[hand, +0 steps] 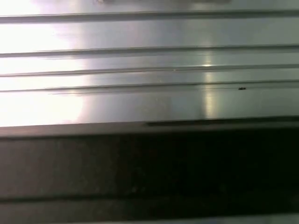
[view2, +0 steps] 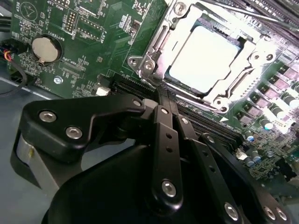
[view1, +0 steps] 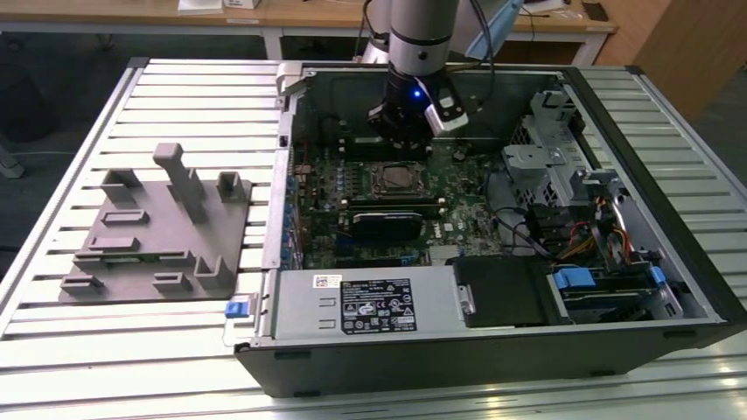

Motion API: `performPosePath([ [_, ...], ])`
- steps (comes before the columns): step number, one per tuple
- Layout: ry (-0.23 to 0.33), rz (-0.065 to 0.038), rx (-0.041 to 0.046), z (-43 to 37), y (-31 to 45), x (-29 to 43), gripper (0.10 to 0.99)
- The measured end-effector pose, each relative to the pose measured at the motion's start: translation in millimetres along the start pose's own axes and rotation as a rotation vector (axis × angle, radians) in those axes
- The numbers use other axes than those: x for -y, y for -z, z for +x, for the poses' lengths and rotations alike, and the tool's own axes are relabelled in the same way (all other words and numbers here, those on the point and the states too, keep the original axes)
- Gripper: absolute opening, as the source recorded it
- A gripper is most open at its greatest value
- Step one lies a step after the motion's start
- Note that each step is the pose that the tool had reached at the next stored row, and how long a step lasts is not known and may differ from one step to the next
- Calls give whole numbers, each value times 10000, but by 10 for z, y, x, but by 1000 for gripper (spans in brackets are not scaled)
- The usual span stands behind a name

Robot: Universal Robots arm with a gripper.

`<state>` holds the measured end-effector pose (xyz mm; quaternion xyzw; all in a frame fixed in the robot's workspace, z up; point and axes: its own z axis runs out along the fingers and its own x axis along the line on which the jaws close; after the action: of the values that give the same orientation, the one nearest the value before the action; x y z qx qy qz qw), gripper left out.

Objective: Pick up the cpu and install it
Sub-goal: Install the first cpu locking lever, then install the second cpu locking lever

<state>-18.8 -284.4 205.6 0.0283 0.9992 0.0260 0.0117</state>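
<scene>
The cpu (view2: 205,58), a small square chip with a pale silver top, lies flat inside the metal-framed socket (view2: 154,56) on the green motherboard. In the exterior view the socket (view1: 398,178) sits mid-board inside the open computer case. My gripper (view1: 404,149) hangs just above and behind the socket. In the second wrist view its black linkage runs up to the gripper (view2: 161,93) tips, which meet beside the socket's edge. The fingers are shut together with nothing between them and do not touch the cpu.
The case (view1: 701,289) holds a power supply (view1: 367,302) along its near edge, and drive bays (view1: 607,289) and cables on the exterior view's right. A grey fixture tray (view1: 157,232) lies on the slatted metal table (hand: 149,60) at the exterior view's left. A coin battery (view2: 46,49) sits on the board.
</scene>
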Motion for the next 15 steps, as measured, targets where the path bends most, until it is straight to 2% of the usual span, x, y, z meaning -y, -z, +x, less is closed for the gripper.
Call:
performPosePath([
  [5,-1,1,-1,-6,3,41,106],
  [15,-1,1,-1,-17,4,67,106],
])
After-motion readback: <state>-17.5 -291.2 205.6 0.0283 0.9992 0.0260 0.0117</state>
